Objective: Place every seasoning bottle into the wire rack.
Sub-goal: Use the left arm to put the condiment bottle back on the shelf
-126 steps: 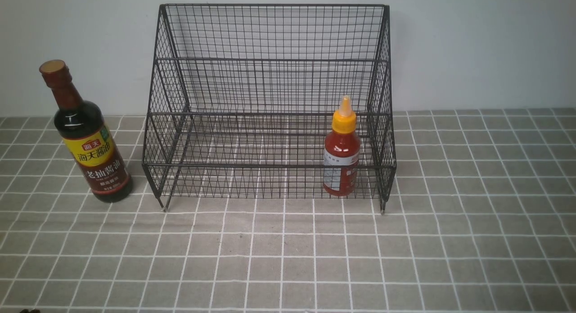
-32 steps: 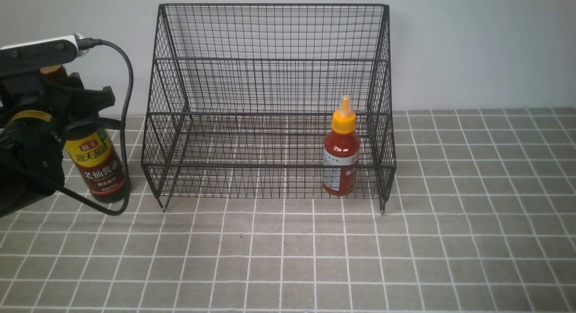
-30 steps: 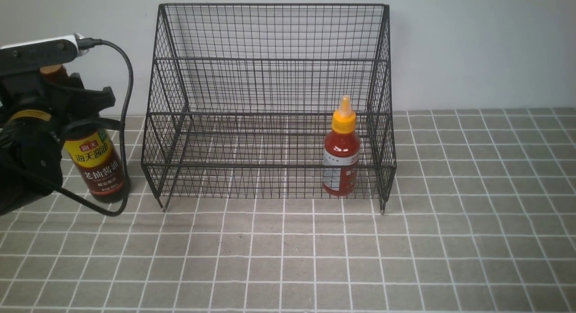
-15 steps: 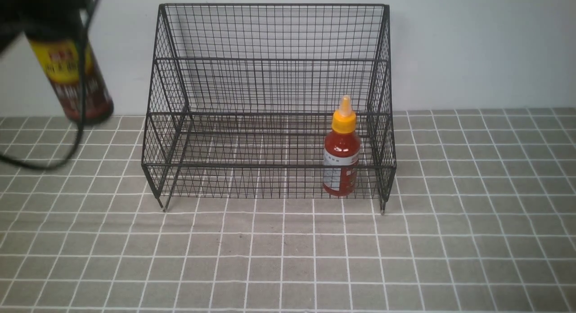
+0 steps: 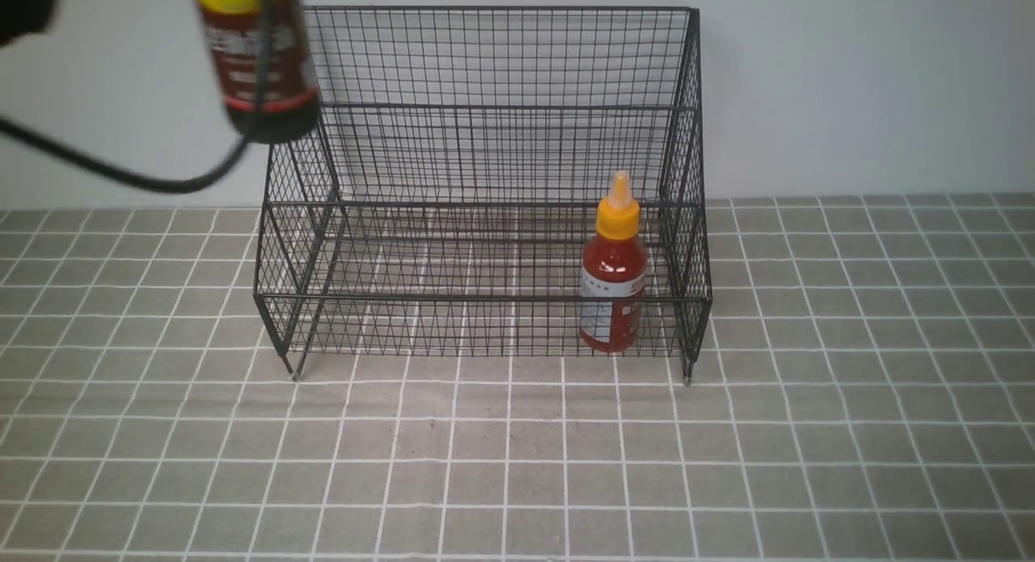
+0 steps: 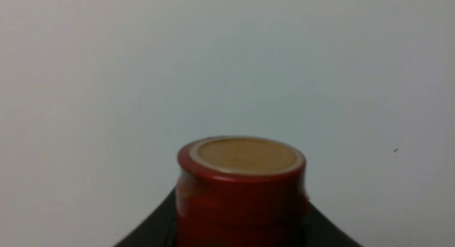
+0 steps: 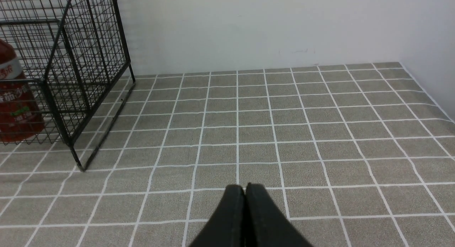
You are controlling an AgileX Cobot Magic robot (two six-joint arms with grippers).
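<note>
My left claw grasps the soy-sauce bottle (image 5: pixel 259 69) aloft by the upper left corner of the wire rack (image 5: pixel 485 107) — right claw (image 7: pixel 245 188) clenched, empty.

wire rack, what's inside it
Only a short red squeeze bottle with orange-yellow cap stands inside the black wire-mesh rack, at the lower step's right end. The raised dark soy-sauce bottle covers the rack's upper left corner.

Front faces wire rack (image 5: pixel 485 297); right wrist, low, shares it; left faces wall (image 6: pixel 106 62).
</note>
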